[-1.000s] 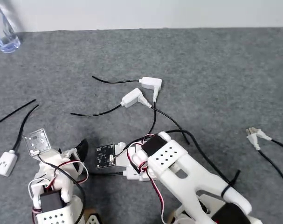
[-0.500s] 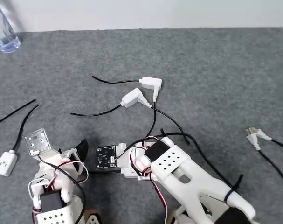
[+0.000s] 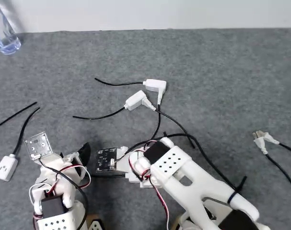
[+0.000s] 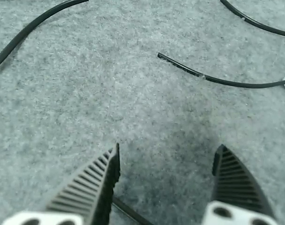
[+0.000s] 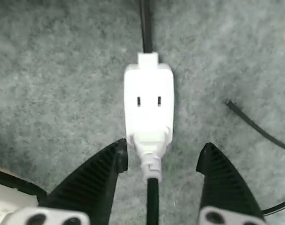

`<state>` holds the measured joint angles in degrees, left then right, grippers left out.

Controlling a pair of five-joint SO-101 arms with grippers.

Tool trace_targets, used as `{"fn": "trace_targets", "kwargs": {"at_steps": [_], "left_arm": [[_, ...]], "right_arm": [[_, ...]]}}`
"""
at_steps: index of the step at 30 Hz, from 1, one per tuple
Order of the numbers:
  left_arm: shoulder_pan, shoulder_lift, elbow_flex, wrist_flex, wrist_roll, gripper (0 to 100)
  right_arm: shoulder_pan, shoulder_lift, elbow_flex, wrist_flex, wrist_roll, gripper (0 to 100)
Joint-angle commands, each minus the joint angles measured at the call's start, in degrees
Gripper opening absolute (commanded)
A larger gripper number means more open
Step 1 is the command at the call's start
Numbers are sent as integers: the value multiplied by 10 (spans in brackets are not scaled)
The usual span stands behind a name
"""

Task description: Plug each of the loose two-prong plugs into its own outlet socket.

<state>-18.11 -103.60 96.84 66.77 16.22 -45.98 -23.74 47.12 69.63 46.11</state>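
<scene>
A white outlet socket [image 5: 148, 101] lies on the grey carpet with two slots facing up. A white plug [image 5: 150, 140] on a black cable is seated in its near end. My right gripper [image 5: 164, 147] stands open, one finger on each side of that plug, not touching it. My left gripper [image 4: 168, 151] is open over bare carpet near the table's front left, holding nothing. A loose two-prong plug [image 3: 261, 140] lies at the right edge. Another white socket [image 3: 5, 167] lies at the left edge. Two white connector bodies [image 3: 155, 86] [image 3: 135, 101] lie mid-table on black cables.
Black cables [image 3: 176, 125] run from the middle connectors down under the right arm [image 3: 183, 177]. Loose cable ends [image 4: 205, 78] cross the carpet ahead of the left gripper. A clear glass vessel [image 3: 4, 36] stands at the far left corner.
The right arm drifted slightly back and to the right, then returned forward and left. The left arm and the plugs on the carpet have not moved.
</scene>
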Motion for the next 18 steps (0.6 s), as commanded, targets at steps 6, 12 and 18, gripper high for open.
{"fn": "trace_targets", "kwargs": {"at_steps": [6,12,18], "left_arm": [[2,-7,-4,4,-4,299],[1,-7,-4,4,-4,299],[1,-7,-4,4,-4,299]], "right_arm": [[-15,60,-25,-55,-19,236],[-15,146,-25,-117,-15,223],[-12,173,-29,-124,33,5]]}}
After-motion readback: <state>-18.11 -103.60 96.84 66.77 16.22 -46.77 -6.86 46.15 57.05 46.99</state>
